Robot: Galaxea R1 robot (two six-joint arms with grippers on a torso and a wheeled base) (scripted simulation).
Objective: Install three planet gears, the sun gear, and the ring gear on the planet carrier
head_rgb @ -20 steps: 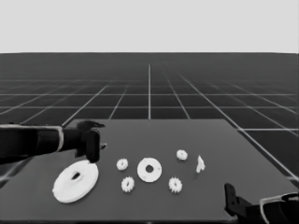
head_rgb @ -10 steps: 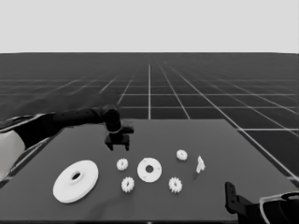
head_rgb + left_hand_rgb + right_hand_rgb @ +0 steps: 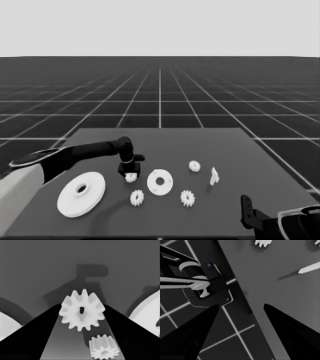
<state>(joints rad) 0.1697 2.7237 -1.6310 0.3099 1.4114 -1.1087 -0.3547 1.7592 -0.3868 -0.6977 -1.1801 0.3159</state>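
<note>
My left gripper (image 3: 130,173) has come down over a small planet gear (image 3: 131,177), just left of the planet carrier, the smaller round part (image 3: 160,182). In the left wrist view that gear (image 3: 82,310) sits between the two open fingers, still flat on the table. A second gear (image 3: 103,348) lies just in front of it. The ring gear, the larger round part (image 3: 81,193), lies at the front left. Other gears lie at the front (image 3: 137,198), front right (image 3: 187,198) and back right (image 3: 194,166). My right gripper (image 3: 241,305) is open and empty, parked at the lower right corner.
A thin white piece (image 3: 214,176) lies right of the gears, and the right wrist view shows it too (image 3: 310,267). That view looks past the table's edge to the floor grid, where dark machinery with blue lights (image 3: 207,285) sits.
The left arm has swung from the table's left end out over the middle, then lowered its gripper around the gear left of the smaller round part. The parts and the right arm are unmoved.
</note>
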